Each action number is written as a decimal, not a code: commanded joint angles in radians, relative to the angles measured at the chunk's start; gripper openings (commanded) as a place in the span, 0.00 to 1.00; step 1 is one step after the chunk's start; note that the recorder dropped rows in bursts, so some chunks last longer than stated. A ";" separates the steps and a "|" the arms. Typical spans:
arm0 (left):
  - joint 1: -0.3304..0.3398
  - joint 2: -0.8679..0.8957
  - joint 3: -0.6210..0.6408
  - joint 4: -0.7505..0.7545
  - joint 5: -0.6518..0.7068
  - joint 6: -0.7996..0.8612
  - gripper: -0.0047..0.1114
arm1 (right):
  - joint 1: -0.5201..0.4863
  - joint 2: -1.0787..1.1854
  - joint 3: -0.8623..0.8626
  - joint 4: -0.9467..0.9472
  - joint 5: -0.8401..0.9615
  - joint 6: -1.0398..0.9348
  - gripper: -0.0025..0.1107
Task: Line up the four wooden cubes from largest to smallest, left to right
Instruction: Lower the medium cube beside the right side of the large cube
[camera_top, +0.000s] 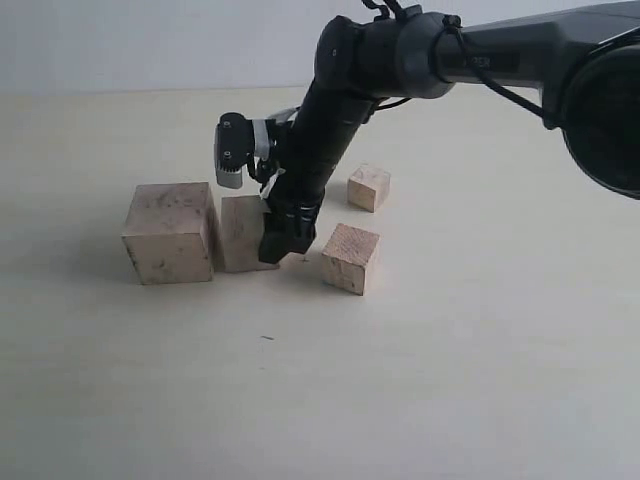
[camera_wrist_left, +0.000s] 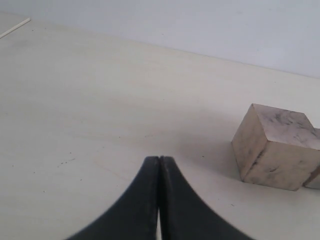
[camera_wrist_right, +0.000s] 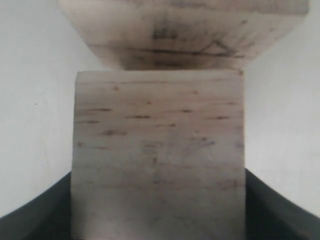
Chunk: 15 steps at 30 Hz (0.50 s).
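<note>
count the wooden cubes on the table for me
4. In the exterior view: largest cube at left; second cube beside it, between the right fingers; third cube further right; smallest cube behind that. None looks hidden.

Right claw: low over the table, reaching across into the left half of the exterior view.
Second-largest cube: stood on the table between the right claw's fingers, with a finger against each side.
Largest cube: lay directly beyond the second-largest cube from the right claw, pressed against or just beside it, at the far left of the row.
Third cube: lay to the right of the right claw, near it but apart, a little towards the front.
Smallest cube: lay right of and behind the right claw, behind the third cube and apart from it.
Left claw: hung above the table, with the largest cube ahead of its tips and apart from them.
</note>
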 joint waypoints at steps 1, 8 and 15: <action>-0.005 -0.006 -0.001 -0.007 -0.013 0.005 0.04 | 0.005 -0.004 -0.009 0.039 -0.021 -0.007 0.02; -0.005 -0.006 -0.001 -0.007 -0.013 0.005 0.04 | 0.017 -0.004 -0.009 0.038 -0.030 -0.025 0.02; -0.005 -0.006 -0.001 -0.007 -0.013 0.005 0.04 | 0.018 -0.004 -0.009 0.029 -0.043 -0.023 0.02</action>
